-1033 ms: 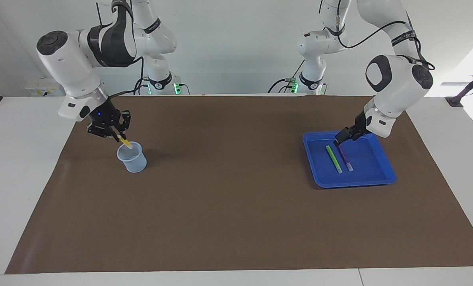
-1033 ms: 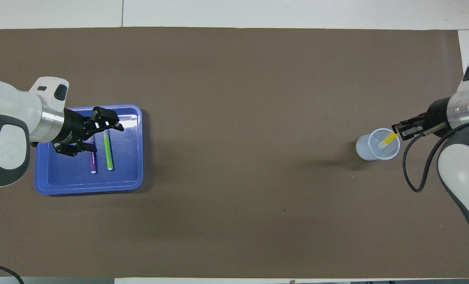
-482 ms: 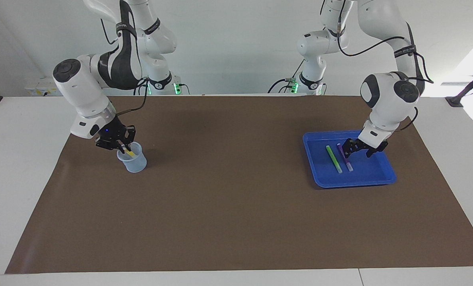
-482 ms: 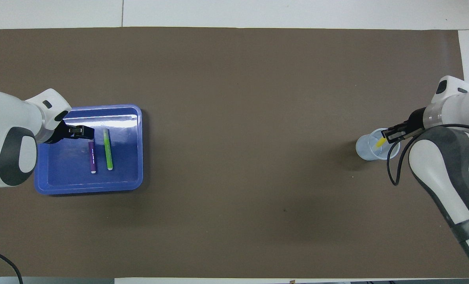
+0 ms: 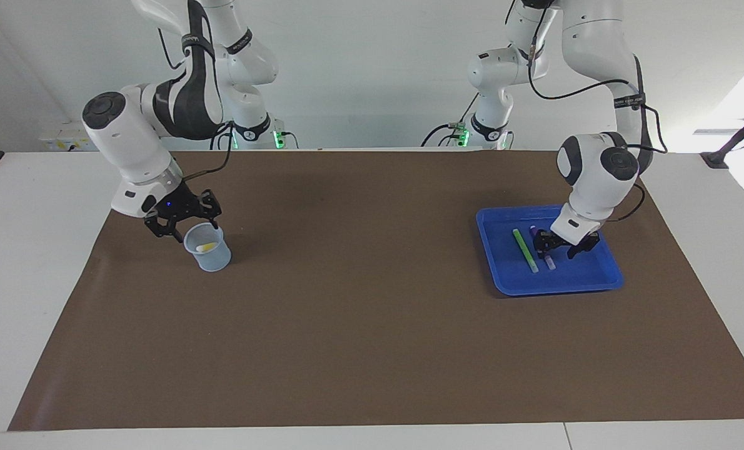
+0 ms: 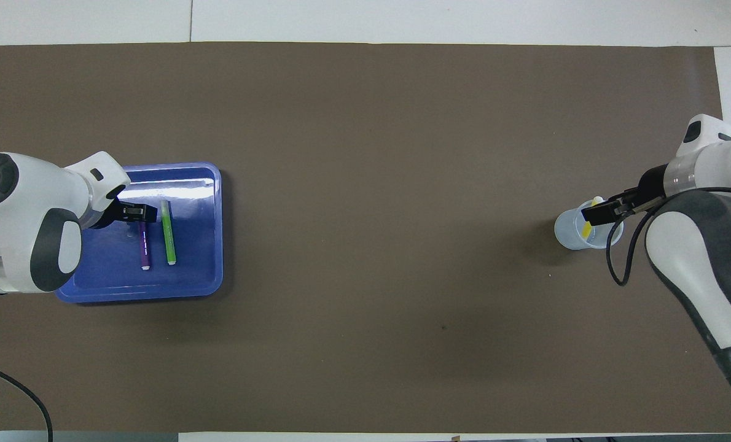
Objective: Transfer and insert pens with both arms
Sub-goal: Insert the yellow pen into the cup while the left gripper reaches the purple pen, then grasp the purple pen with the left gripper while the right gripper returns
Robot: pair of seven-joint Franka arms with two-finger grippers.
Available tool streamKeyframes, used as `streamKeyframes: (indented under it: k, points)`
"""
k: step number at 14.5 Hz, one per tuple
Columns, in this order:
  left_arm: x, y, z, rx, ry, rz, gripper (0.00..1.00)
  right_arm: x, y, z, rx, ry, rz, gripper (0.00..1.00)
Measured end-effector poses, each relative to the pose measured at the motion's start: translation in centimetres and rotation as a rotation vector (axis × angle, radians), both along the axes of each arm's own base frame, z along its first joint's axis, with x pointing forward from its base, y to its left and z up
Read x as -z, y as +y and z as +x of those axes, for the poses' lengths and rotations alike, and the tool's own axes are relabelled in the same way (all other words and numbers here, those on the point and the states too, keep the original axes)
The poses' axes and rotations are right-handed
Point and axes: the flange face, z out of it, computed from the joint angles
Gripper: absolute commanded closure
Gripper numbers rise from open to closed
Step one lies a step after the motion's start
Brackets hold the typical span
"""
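Note:
The yellow pen lies loose inside the clear plastic cup, at the right arm's end of the table. My right gripper hangs open just over the cup's rim, holding nothing. Seen from overhead, the gripper covers part of the cup and the yellow pen. In the blue tray the green pen and purple pen lie side by side. My left gripper is down in the tray, open, its fingers straddling the purple pen's end farther from the robots.
A brown mat covers the table between the cup and the tray. The tray sits at the left arm's end. My two white arms with green-lit bases stand by the wall.
My right gripper lowered the yellow pen into the cup, then opened and let it drop in. My left gripper swung down into the tray onto the purple pen, its fingers narrowing.

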Motion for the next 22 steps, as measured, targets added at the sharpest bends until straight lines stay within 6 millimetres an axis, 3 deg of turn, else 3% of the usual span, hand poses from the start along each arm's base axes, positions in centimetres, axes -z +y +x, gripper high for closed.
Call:
streamKeyframes:
  k: [2,7,8,10,12,13,16,22]
  points:
    - [0.6,0.4,-0.3,-0.006,-0.001,-0.001,0.27,-2.1,1.1,0.1,0.035,0.016,0.112,0.0]
    - [1.2,0.6,-0.8,-0.009,0.011,-0.001,0.37,-4.5,3.0,0.0,0.257,0.101,0.463,0.0]
    - [1.4,0.6,-0.9,-0.009,0.015,-0.001,0.46,-5.7,4.5,0.1,0.335,0.13,0.504,0.0]
    - [1.4,0.5,-1.0,-0.011,0.017,-0.001,0.65,-8.3,10.2,-0.2,0.405,0.181,0.537,0.0]
    - [1.3,0.3,-1.0,-0.011,0.015,-0.001,0.85,-9.6,15.3,-0.9,0.41,0.197,0.557,0.0]
    - [1.3,0.3,-1.0,-0.013,0.015,-0.001,0.98,-9.8,17.0,-1.1,0.427,0.203,0.574,0.0]
    - [1.1,0.6,-1.0,-0.02,0.015,0.001,1.0,-10.0,19.1,-1.1,0.491,0.214,0.628,0.0]
    - [1.0,0.7,-1.0,-0.025,0.029,0.002,1.0,-8.7,19.7,-1.4,0.55,0.246,0.699,0.0]
